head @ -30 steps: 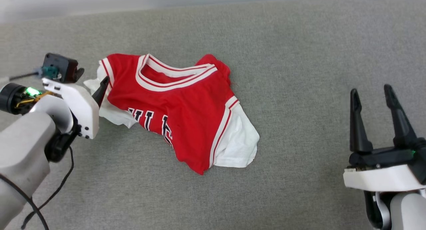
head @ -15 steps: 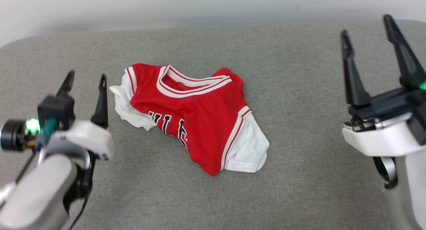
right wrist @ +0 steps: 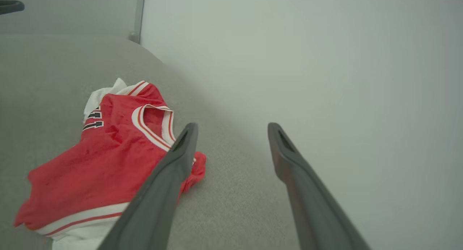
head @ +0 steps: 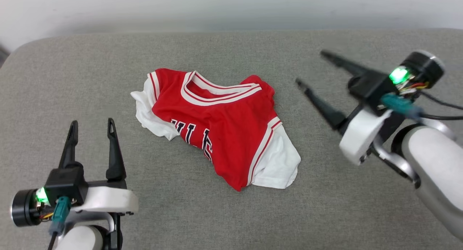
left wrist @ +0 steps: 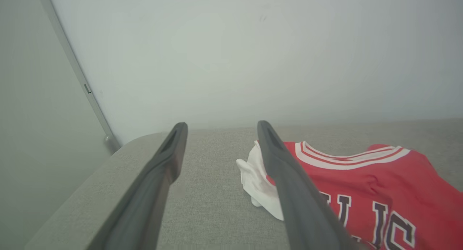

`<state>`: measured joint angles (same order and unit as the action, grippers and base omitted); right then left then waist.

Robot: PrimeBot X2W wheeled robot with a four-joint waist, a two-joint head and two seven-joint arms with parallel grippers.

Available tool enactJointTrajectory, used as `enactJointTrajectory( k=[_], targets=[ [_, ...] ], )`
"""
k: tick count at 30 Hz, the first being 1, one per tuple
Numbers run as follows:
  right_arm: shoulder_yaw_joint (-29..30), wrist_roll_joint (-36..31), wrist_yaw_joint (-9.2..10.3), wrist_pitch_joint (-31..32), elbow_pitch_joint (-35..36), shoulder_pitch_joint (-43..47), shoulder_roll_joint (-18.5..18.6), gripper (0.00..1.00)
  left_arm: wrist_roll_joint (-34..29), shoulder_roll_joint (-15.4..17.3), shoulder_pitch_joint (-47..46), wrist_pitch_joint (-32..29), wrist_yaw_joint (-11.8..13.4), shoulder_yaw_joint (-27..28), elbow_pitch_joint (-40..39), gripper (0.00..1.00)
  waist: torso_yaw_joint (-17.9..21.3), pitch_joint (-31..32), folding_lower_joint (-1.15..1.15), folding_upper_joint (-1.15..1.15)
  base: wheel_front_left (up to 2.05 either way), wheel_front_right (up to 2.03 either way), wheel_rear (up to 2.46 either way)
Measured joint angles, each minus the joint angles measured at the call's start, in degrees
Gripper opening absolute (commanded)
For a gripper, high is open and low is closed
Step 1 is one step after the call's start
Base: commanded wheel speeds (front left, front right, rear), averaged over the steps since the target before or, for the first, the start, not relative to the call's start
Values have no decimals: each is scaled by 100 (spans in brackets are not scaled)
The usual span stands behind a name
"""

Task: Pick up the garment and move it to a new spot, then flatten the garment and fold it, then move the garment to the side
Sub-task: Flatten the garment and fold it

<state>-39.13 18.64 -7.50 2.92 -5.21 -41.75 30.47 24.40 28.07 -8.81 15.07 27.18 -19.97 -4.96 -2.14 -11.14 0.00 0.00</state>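
Garment (head: 220, 134) lies unmoved (still crumpled); left gripper (head: 92, 122) has withdrawn clear

Crumpled red garment (right wrist: 105, 152) on grey cushion (right wrist: 43, 80), left of wide-spread right tool (right wrist: 232, 127)

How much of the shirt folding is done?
Hardly any. The jersey lies crumpled, its white sleeves showing, so nothing is flattened or folded. Nothing is in hand: the left claw and right claw are open, beside it, not touching. To do: flatten, fold, move it aside.
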Motion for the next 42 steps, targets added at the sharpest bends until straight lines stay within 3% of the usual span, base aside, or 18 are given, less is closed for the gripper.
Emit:
enactJointTrajectory(
  k=[6,12,20,28,29,30,31,36,42],
  targets=[
    [-1681,1462,-1,1862,67,-761,624,100,-501,-638,357,0,-411,565,-92,100,-102,-132,0,0,0,0,0],
    [-2808,2586,-1,3296,-25,-1399,727,100,-914,-1122,377,0,-866,924,-45,100,-225,-368,0,0,0,0,0],
    [-3376,2865,0,3467,-615,-1726,270,100,-1302,-1663,182,0,-1369,1273,27,100,-414,-803,0,0,0,0,0],
    [-3234,2453,13,3672,-754,-1340,97,100,-1584,-2046,13,0,-1766,1560,191,100,-549,-1110,0,0,0,0,0],
    [-3233,2446,13,3611,-753,-1325,100,67,-1618,-2075,11,0,-1808,1602,208,100,-537,-1111,0,0,0,0,0],
    [-3234,2428,13,3524,-748,-1302,101,13,-1641,-2102,11,0,-1831,1658,223,100,-515,-1103,0,0,0,0,0],
    [-3244,2429,13,3442,-740,-1290,104,0,-1674,-2123,11,0,-1864,1699,238,100,-489,-1090,0,0,0,0,0],
    [-3410,2498,-4,2742,-658,-1326,265,0,-1788,-2190,36,0,-2003,1876,297,100,-343,-941,1,0,0,0,0],
    [-3155,2888,-1,2033,-490,-1763,916,0,-1871,-2258,194,0,-2114,2079,293,100,-108,-730,1,0,0,0,0]
  ],
)
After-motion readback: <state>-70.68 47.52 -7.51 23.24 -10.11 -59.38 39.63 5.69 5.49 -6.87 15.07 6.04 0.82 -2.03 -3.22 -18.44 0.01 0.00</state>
